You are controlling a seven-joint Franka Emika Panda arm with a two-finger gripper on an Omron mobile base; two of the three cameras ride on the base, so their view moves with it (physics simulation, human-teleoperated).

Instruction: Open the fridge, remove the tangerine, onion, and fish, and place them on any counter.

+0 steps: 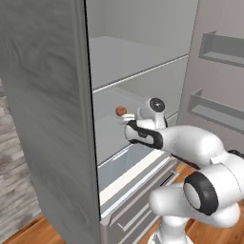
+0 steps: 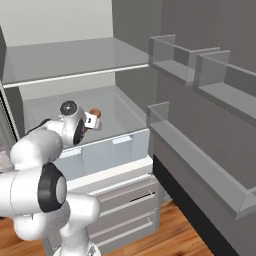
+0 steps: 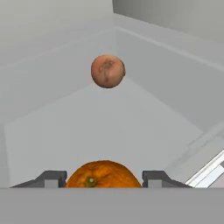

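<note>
While the fridge [image 1: 47, 119] stands with its door swung wide, the white arm reaches inside over the lower shelf, above the pale drawers. In the hand view the tangerine [image 3: 103, 174] sits right between the two dark fingers [image 3: 52, 178] of the gripper [image 3: 103, 180], one finger at each side of it and very close to its skin. Whether the fingers truly press on it I cannot tell, because the bottom of the fruit is cut off; its small green stem spot faces the camera.

The onion [image 3: 108, 71] lies further back on the same grey shelf, well apart from the gripper and almost straight ahead of it, well clear of the back wall of the compartment. In the left base view the onion [image 1: 121, 111] shows as a small brown ball just left of the wrist. In the right base view it [image 2: 95, 114] peeps out just beyond the hand. The door shelves [image 2: 200, 165] of the open door are at the right side.
</note>
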